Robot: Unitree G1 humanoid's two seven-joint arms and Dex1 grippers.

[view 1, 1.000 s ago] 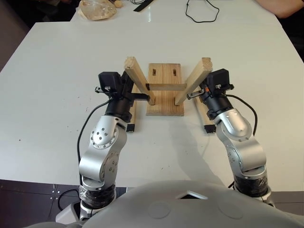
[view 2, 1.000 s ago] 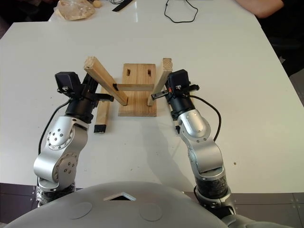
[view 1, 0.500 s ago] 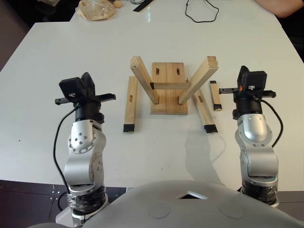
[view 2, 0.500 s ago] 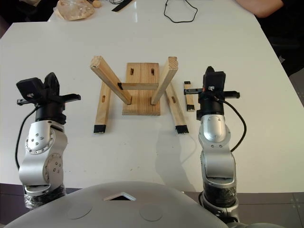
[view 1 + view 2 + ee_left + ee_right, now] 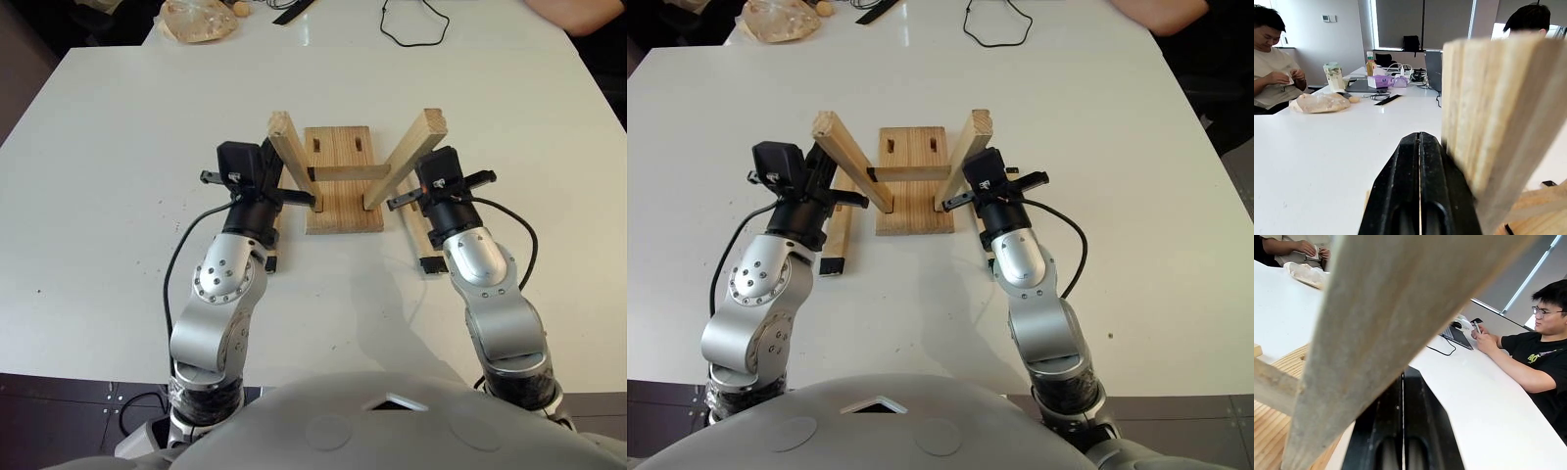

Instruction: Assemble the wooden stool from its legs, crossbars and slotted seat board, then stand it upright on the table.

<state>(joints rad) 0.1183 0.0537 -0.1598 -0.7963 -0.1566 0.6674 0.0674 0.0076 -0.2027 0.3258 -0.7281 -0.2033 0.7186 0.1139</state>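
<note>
The slotted seat board [image 5: 343, 208] lies flat mid-table. Two legs rise from it, slanting outward: the left leg [image 5: 290, 162] and the right leg [image 5: 409, 155], joined by a crossbar [image 5: 350, 172]. My left gripper [image 5: 277, 183] sits against the outer side of the left leg, its black fingers [image 5: 1405, 166] pressed together with the leg [image 5: 1498, 112] beside them. My right gripper [image 5: 419, 189] sits against the outer side of the right leg, its fingers [image 5: 1418, 406] shut, the leg [image 5: 1391, 308] close in front. Loose legs lie flat under each arm, one on the left [image 5: 270, 257] and one on the right [image 5: 427, 257].
At the table's far edge lie a clear bag [image 5: 200, 20], a black strap [image 5: 297, 10] and a black cable [image 5: 416, 27]. A person's arm [image 5: 578, 14] rests at the far right corner. Open white tabletop [image 5: 108, 196] spreads to both sides and in front.
Half a second ago both arms stood out wide, away from the stool. Both have swung back in against the two standing legs, as one second ago.
</note>
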